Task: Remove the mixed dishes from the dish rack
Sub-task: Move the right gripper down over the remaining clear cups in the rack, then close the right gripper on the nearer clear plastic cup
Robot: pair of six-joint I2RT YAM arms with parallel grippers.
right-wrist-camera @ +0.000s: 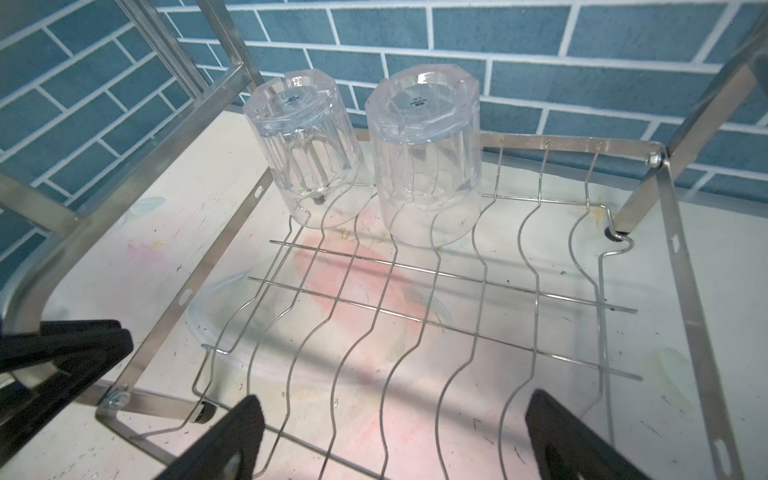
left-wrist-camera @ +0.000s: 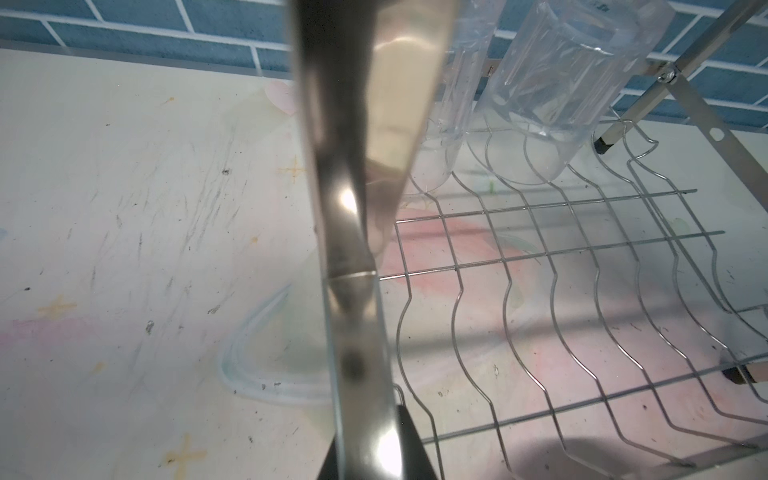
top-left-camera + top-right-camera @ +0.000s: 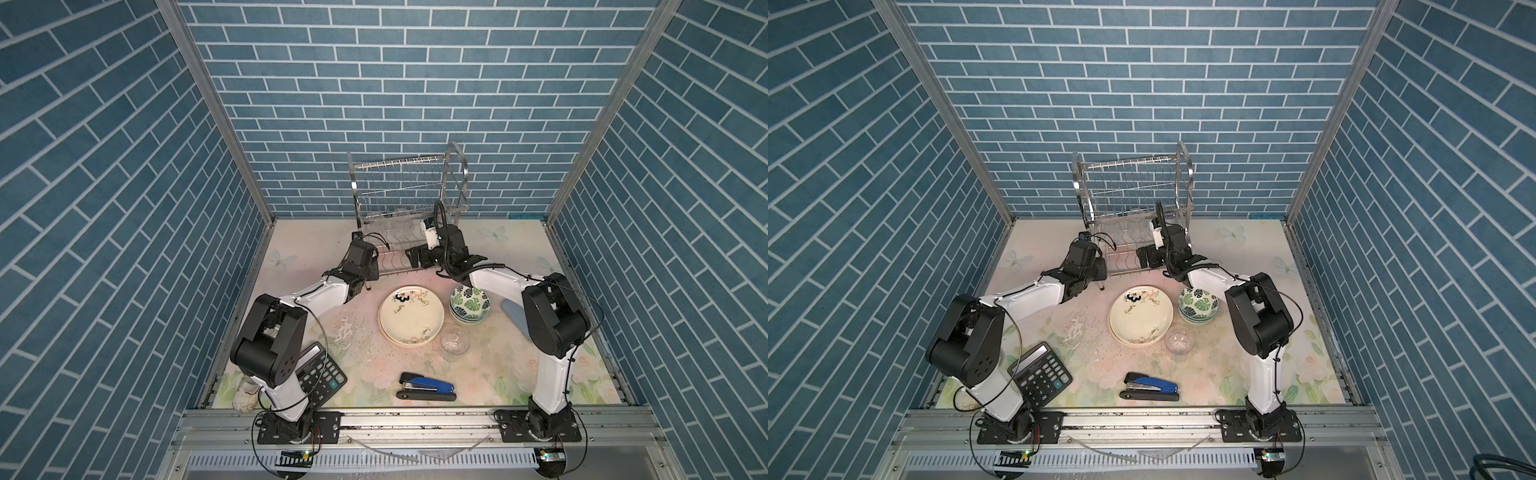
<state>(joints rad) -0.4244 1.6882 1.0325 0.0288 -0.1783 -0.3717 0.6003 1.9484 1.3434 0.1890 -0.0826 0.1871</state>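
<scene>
- Rack point(image 3: 353, 187) stands upright at back centre of table point(image 3: 498, 365), close to the brick wall in both top views.
- Left gripper point(image 1: 112, 340) is at the rack's left front corner, clenched on the flat steel side frame. In the left wrist view that strip runs down mid-frame with a black finger point(image 2: 417, 453) against it.
- Right gripper point(image 1: 392, 401) is released, jaws spread wide, holding nothing. It hangs over the front of the lower shelf, aimed toward the back.
- Outer tumbler point(image 1: 303, 158) sits mouth-down at the back of the lower shelf, nearer the clamped side frame.
- Inner tumbler point(image 1: 428, 166) is also mouth-down, side by side with it. Cannot tell if they touch. Both are well apart from the right fingers.
- Third tumbler point(image 3: 455, 341) stands upright on the table, just beside the front right edge of the plates.
- Plates point(image 3: 410, 316) are stacked on the table in front of the rack, cream floral one on top. The ones below show only as rims.
- Bowls point(image 3: 470, 305) are nested just right of the plates, green-leaf one on top.
- Calculator point(image 3: 322, 374) is front left, partly under the left arm.
- Stapler point(image 3: 426, 386) is front centre, near the table edge.
</scene>
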